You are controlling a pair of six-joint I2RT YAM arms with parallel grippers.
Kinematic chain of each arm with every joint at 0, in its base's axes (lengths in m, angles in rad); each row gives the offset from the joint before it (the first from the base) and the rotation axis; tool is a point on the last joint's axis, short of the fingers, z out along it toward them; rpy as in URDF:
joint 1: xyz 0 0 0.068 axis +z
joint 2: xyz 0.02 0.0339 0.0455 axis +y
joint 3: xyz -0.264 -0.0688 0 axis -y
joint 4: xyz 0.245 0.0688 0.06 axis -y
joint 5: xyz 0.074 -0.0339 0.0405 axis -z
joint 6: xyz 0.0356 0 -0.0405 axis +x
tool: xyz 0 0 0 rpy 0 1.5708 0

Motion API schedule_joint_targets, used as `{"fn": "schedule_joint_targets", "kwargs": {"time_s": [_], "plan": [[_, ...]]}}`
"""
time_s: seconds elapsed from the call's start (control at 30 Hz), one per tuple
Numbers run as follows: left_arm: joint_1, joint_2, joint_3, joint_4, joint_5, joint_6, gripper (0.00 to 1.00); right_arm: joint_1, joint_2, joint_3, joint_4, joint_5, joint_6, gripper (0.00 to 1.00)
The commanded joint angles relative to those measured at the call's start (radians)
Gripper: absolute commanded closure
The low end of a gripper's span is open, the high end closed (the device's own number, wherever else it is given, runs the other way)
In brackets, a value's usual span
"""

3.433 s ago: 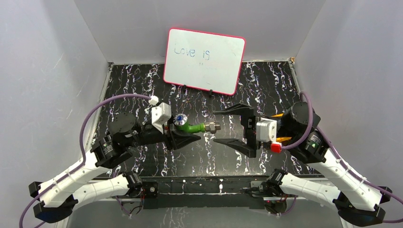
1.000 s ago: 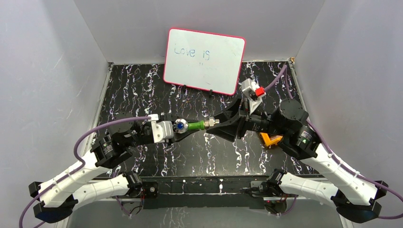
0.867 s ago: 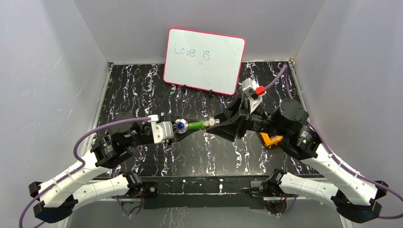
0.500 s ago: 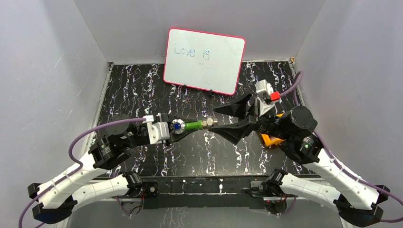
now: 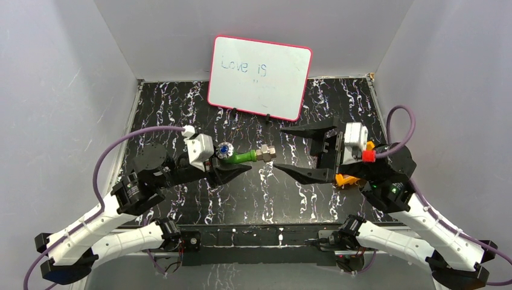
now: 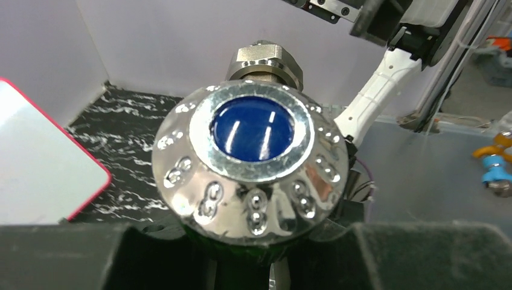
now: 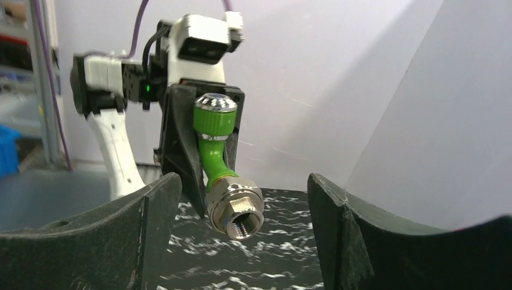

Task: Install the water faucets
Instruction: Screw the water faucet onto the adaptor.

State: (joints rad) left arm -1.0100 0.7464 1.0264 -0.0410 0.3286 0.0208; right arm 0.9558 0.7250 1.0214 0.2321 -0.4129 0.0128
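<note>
While the left gripper (image 5: 228,168) is clamped on the small green plastic tap (image 5: 243,157) just below its round blue-and-silver knob (image 5: 225,149), the tap is held above the middle of the black marbled table (image 5: 181,115). Its silver threaded end fitting (image 5: 266,152) points toward the right gripper (image 5: 284,149), which stands just beside it with its fingers spread wide, touching nothing. A pink-rimmed whiteboard (image 5: 259,77) leans against the back wall.
</note>
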Motion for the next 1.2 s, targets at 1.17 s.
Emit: {"fn": "schedule_joint_targets", "kwargs": {"time_s": [1.17], "plan": [[-0.003, 0.048, 0.076, -0.012, 0.069, -0.336, 1.00, -0.005, 0.086, 0.135, -0.376, -0.257, -0.734, 0.37]]}}
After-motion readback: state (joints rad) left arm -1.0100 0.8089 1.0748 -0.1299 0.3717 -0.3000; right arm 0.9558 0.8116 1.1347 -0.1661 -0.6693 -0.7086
